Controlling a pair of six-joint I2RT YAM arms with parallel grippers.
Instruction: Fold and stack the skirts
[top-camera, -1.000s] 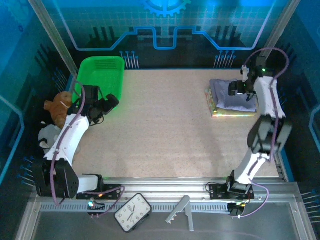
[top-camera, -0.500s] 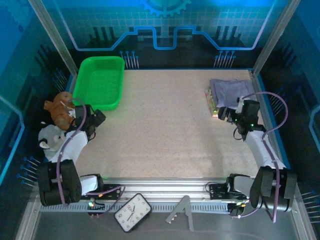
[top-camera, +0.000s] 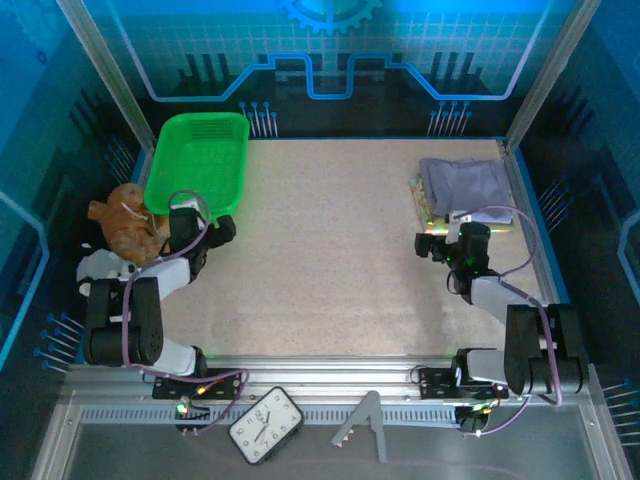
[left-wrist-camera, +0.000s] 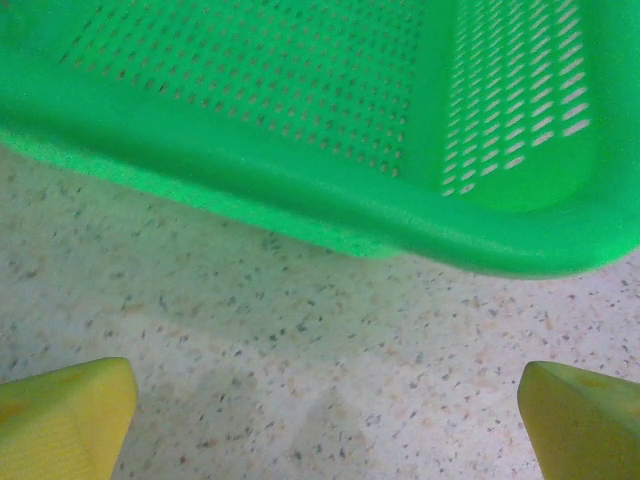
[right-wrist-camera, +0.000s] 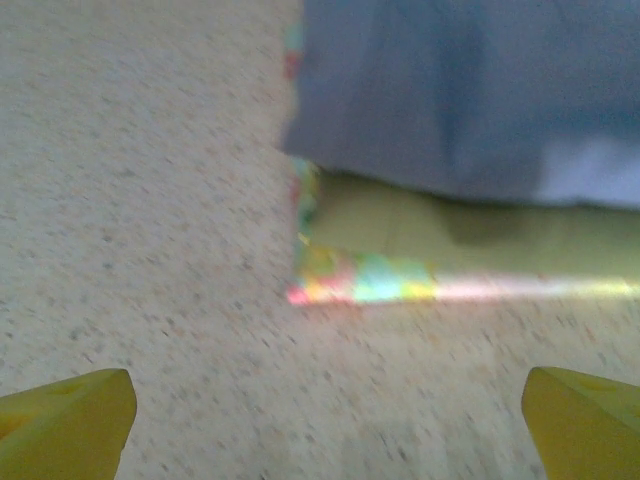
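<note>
The skirts lie folded in one stack (top-camera: 465, 188) at the back right of the table. The grey-lavender skirt (right-wrist-camera: 450, 90) is on top, the olive-khaki one (right-wrist-camera: 440, 235) shows under it, and the pastel patchwork one (right-wrist-camera: 370, 280) is at the bottom edge. My right gripper (top-camera: 430, 246) is moving low over the table just in front of the stack's near left corner. In the right wrist view the right gripper (right-wrist-camera: 325, 430) is open with bare table between its yellow fingertips (right-wrist-camera: 65, 420). My left gripper (top-camera: 222, 228) is open near the green basket's front rim, and in its wrist view the left gripper (left-wrist-camera: 325, 425) holds nothing.
The green plastic basket (top-camera: 200, 160) stands at the back left, its rim (left-wrist-camera: 300, 210) close ahead of the left fingers. A brown plush toy (top-camera: 125, 225) and a white one (top-camera: 100, 270) lie off the left edge. A clock (top-camera: 265, 425) sits by the arm bases.
The right gripper has left the top of the stack and come down low over the table in front of it. The left arm has folded down beside the basket.
</note>
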